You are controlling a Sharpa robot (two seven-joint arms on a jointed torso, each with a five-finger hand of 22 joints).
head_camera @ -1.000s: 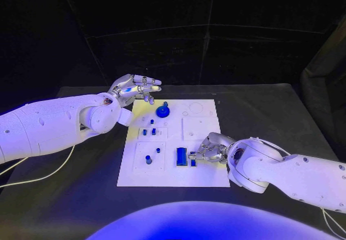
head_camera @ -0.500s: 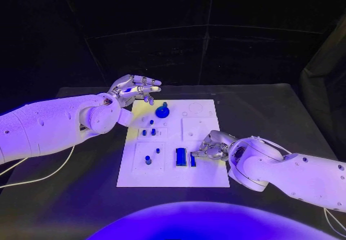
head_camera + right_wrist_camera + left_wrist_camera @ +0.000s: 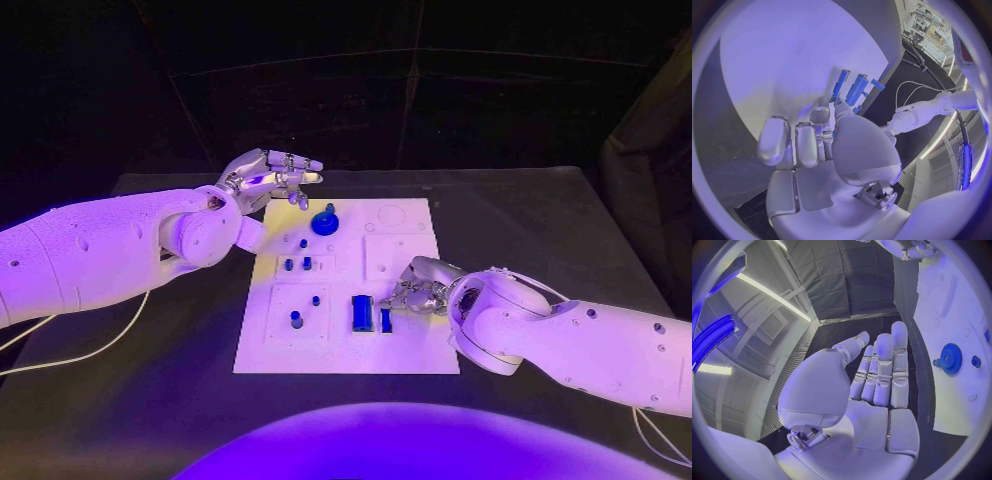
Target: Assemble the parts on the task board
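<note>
The white task board (image 3: 411,345) lies mid-table. A blue gear (image 3: 326,222) stands at its far end, also seen as the gear (image 3: 950,358). Small blue pegs (image 3: 297,264) and a peg (image 3: 297,320) stand on the board's left half. A wide blue bar (image 3: 361,313) and a narrow blue bar (image 3: 385,320) lie near the front; they appear again as bars (image 3: 857,89). My right hand (image 3: 415,290) hovers with curled fingers, its tips at the narrow bar's far end; a grip is unclear. My left hand (image 3: 274,178) hangs over the board's far left corner, fingers apart, holding nothing.
The board sits on a black table (image 3: 548,220) with bare surface on both sides. A white cable (image 3: 87,350) trails across the table at the left, under my left arm.
My right hand has drawn a little away from the front edge, up along the narrow bar. The left hand and the parts have stayed put.
</note>
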